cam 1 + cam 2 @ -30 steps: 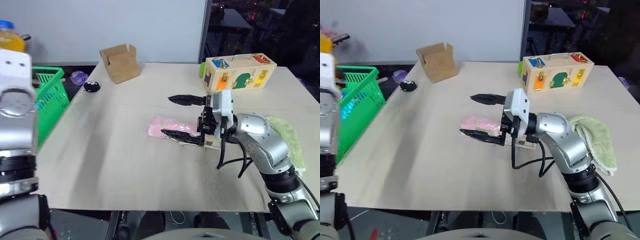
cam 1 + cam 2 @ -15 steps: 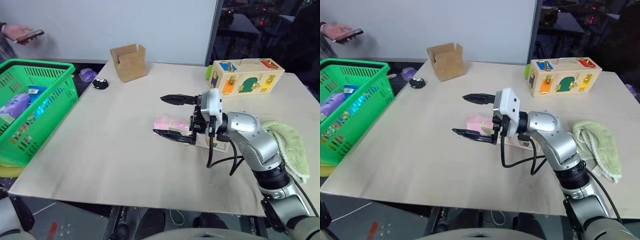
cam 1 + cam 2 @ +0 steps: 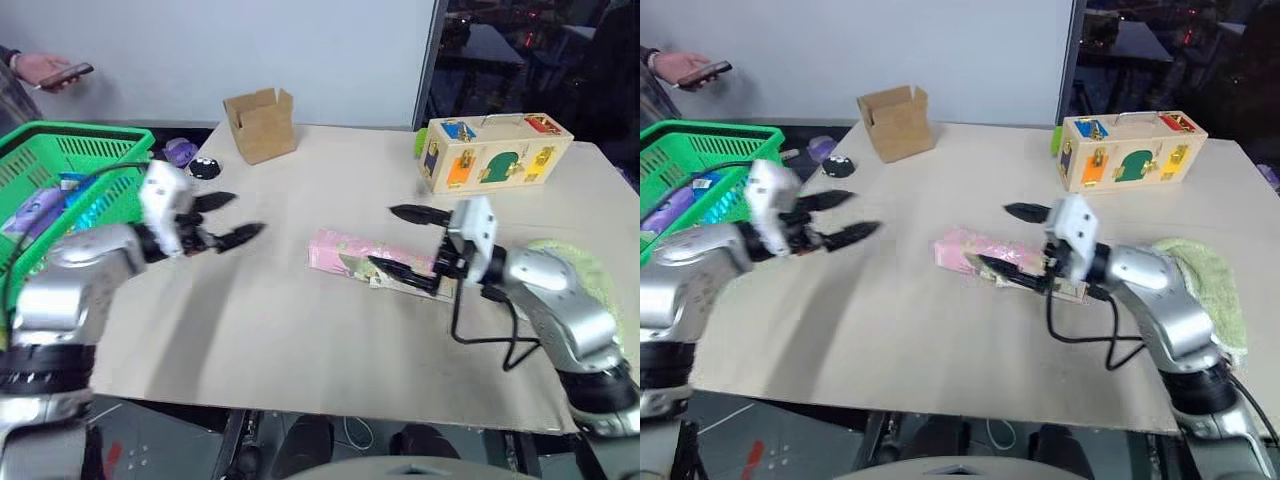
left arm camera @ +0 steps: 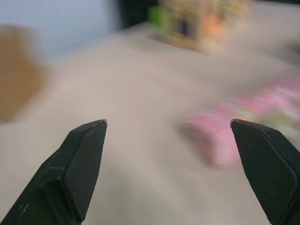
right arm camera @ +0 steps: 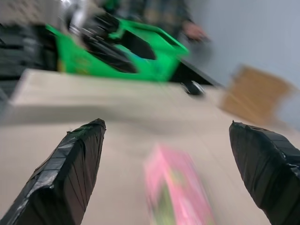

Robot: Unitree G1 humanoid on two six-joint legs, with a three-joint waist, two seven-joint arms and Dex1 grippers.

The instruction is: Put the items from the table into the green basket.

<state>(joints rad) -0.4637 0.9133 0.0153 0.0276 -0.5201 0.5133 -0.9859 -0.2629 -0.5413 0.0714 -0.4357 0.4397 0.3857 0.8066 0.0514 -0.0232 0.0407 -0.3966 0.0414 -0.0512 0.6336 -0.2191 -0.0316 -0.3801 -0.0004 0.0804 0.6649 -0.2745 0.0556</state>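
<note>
A plain pale grey-blue wall (image 3: 300,45) is seen behind the counter (image 3: 280,310), a pale beige top crossed by 1 thin seam. To the right of the wall a dark vertical frame (image 3: 432,50) is met, then dark glass (image 3: 540,50) with small red lights reflected. Dark floor (image 3: 170,455) is seen below the counter's near edge.

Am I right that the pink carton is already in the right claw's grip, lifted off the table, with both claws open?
Not quite. The pink carton lies flat on the table, not lifted or gripped; the left eye view shows it. The right claw is open in the air above the carton, and the left claw is open too.
</note>
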